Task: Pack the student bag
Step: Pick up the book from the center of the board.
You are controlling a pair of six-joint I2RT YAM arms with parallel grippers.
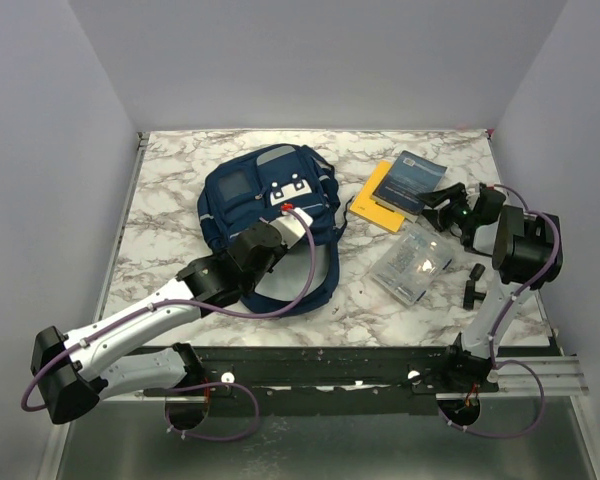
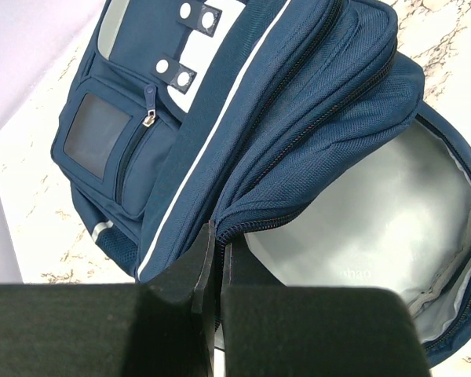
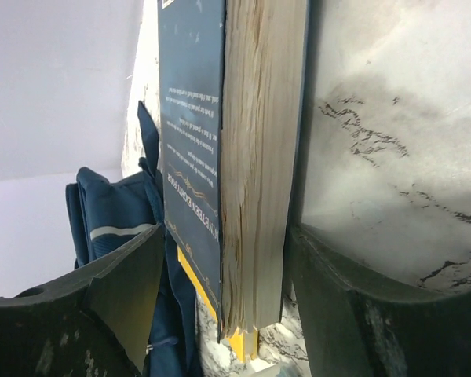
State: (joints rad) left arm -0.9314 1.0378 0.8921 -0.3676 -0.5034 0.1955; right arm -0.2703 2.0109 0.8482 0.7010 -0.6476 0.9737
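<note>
The navy student bag (image 1: 265,190) lies at the table's middle, its main compartment unzipped and the grey lining (image 2: 377,236) showing. My left gripper (image 1: 292,226) is shut on the zippered rim of the bag's opening (image 2: 217,239), at the bag's near side. A dark blue book (image 1: 417,178) lies on a yellow book (image 1: 375,203) to the right of the bag. My right gripper (image 1: 442,210) is open, with its fingers either side of the dark blue book's page edge (image 3: 259,196). One finger (image 3: 125,290) is over the cover, the other (image 3: 337,306) is on the table side.
A clear plastic pouch (image 1: 415,265) with small items lies near the right arm. A small black object (image 1: 473,285) stands beside it. The yellow book's corner (image 3: 243,343) shows under the blue one. Grey walls close in the marble table (image 1: 170,200).
</note>
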